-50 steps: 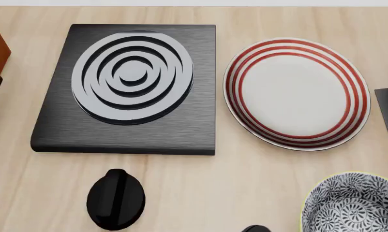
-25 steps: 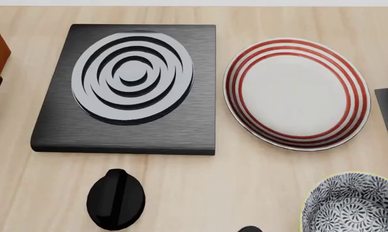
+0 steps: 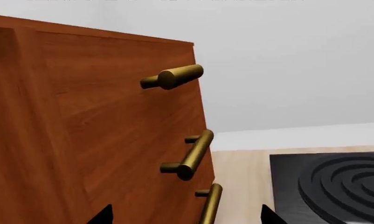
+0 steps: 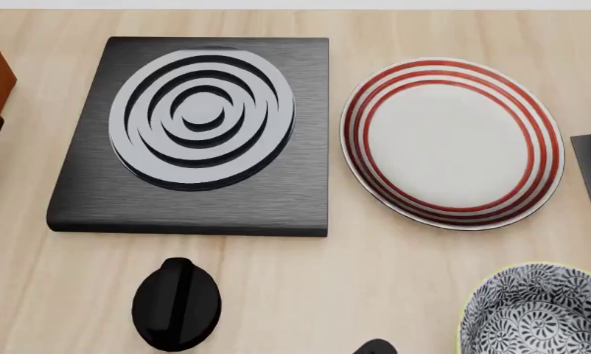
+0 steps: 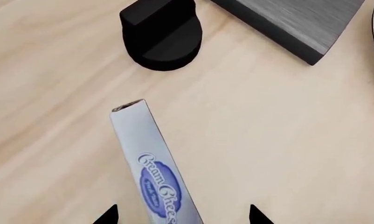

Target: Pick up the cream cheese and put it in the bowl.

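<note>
The cream cheese (image 5: 155,172), a pale blue-grey box with a dark blue oval label, lies on the wooden table in the right wrist view and is out of the head view. My right gripper (image 5: 181,215) is open above it, with its two dark fingertips (image 5: 107,215) wide apart on either side of the box and not touching it. The bowl (image 4: 537,311), with a grey-and-white floral pattern and a yellowish rim, sits at the near right of the head view. My left gripper (image 3: 185,217) is open and empty, facing a wooden cabinet.
A black knob (image 4: 177,303) stands near the box and shows in the right wrist view too (image 5: 162,31). A black stove plate with grey rings (image 4: 192,133) and a white plate with red rings (image 4: 451,144) lie behind. The brown cabinet (image 3: 81,140) with brass handles (image 3: 193,154) is at the left.
A dark part of my right gripper at the bottom edge of the head view has shifted slightly left and up. Nothing else has moved.
</note>
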Controlling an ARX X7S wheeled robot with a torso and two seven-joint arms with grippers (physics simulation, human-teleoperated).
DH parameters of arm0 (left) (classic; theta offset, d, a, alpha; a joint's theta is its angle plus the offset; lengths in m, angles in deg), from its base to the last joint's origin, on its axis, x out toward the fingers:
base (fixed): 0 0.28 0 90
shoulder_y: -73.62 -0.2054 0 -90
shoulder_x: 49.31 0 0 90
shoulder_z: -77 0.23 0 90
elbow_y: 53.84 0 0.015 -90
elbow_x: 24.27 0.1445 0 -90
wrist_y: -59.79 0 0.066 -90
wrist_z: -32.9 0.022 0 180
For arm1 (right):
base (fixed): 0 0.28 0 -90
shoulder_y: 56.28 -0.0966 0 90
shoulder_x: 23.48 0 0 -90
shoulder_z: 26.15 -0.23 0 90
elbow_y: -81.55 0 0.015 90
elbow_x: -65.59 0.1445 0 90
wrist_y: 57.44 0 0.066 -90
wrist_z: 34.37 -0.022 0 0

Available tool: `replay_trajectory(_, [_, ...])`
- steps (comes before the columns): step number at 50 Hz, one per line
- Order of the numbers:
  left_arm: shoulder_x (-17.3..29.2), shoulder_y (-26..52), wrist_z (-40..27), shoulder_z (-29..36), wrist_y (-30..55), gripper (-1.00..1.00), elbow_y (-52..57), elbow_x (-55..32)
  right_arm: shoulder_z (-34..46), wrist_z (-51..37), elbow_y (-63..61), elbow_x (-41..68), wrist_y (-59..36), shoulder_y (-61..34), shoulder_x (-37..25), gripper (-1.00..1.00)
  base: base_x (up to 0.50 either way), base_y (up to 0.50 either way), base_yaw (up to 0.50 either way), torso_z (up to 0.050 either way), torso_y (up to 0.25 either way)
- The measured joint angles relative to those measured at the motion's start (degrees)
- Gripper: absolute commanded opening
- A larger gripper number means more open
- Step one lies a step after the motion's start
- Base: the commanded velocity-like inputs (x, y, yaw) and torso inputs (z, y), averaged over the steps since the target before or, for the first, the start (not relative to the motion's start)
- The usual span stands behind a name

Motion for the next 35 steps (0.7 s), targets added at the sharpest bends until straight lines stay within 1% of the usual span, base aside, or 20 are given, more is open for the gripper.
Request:
replay_trajectory(12, [-0.8,-1.0,0.3,0.4,-3.9,1.00,-2.9,1.0,1.0,-0.9,1.1,1.1,-0.4,-0.8,-0.1,1.00,0.00,0.00,0.00,0.000,0.000])
replay_trajectory(28, [-1.0,-1.4,0.2,0.5,-5.2,1.00,-3.6,1.2,3.7,0.7,1.2,-1.2,0.1,0.1,-0.9,1.00,0.00,0.00,0.00,0.000,0.000])
replay_trajectory(35, [-1.0,-1.5,0.2,0.5,-5.4,1.00,-3.6,1.2,4.3,0.1,1.5,-0.6,0.0,-0.2,-1.1,1.00,0.00,0.00,0.00,0.000,0.000])
